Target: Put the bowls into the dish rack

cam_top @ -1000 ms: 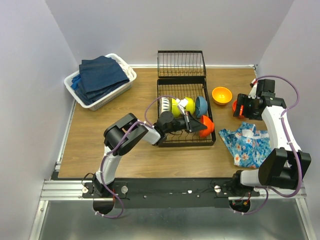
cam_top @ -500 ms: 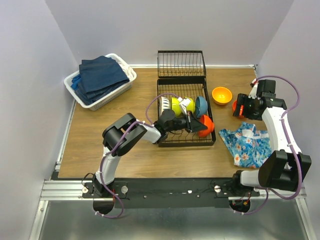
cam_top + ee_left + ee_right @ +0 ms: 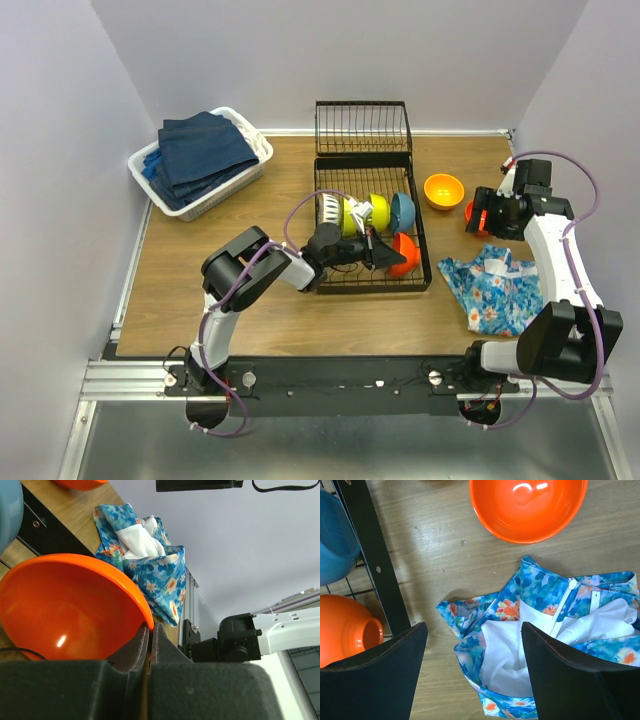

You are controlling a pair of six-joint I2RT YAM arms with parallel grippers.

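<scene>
The black wire dish rack [image 3: 327, 281] holds a white ribbed bowl [image 3: 329, 208], two lime-yellow bowls [image 3: 352, 213], and a blue bowl [image 3: 402, 208] standing on edge. My left gripper [image 3: 383, 252] is shut on the rim of a red-orange bowl [image 3: 402, 254] at the rack's front right; the left wrist view shows the pads [image 3: 131, 650] pinching the rim of that bowl [image 3: 70, 605]. An orange-yellow bowl [image 3: 443, 189] sits on the table right of the rack. My right gripper [image 3: 484, 216] is open above a second red-orange bowl [image 3: 527, 507] and the cloth.
A floral blue cloth [image 3: 497, 288] lies crumpled at the front right, under my right gripper [image 3: 475, 675]. A white basket of navy towels [image 3: 200, 160] stands at the back left. The rack's smaller hinged section [image 3: 362, 127] stands at the back.
My left gripper has drawn slightly left with the red-orange bowl, further inside the rack. The right arm has not moved.
</scene>
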